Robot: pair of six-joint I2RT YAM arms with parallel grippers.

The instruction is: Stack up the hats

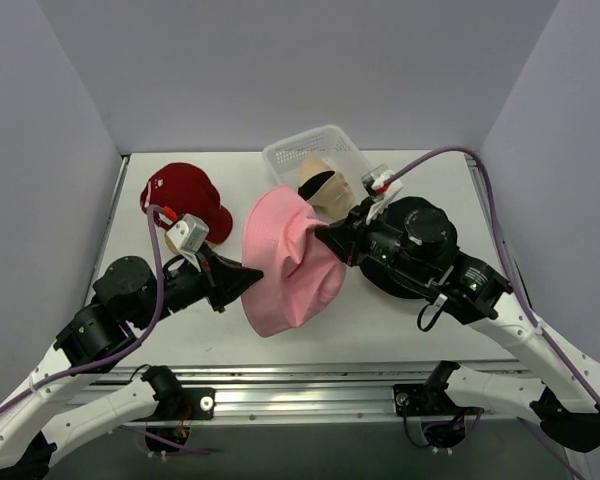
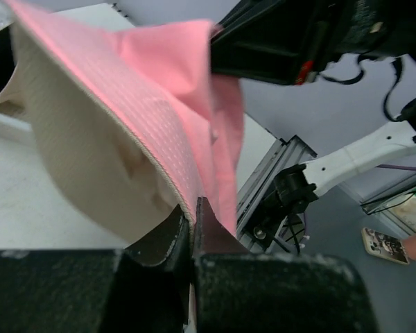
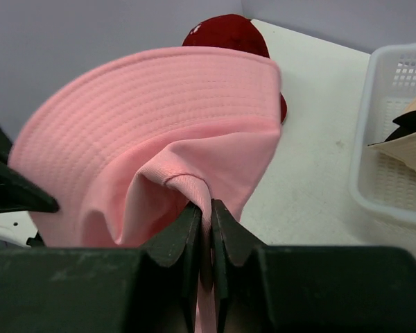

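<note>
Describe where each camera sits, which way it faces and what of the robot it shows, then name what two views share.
Top external: above and behind the bases, looking down on the table; both arms show.
Left wrist: looks past the left hand at the pink bucket hat; right arm beyond.
Right wrist: looks past the right hand at that hat, red cap behind.
Shared: both wrist views show the hat.

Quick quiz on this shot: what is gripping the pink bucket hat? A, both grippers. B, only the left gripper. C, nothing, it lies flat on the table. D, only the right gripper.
A: the left gripper pinches the brim of the pink bucket hat, and the right gripper pinches a fold of its fabric.
</note>
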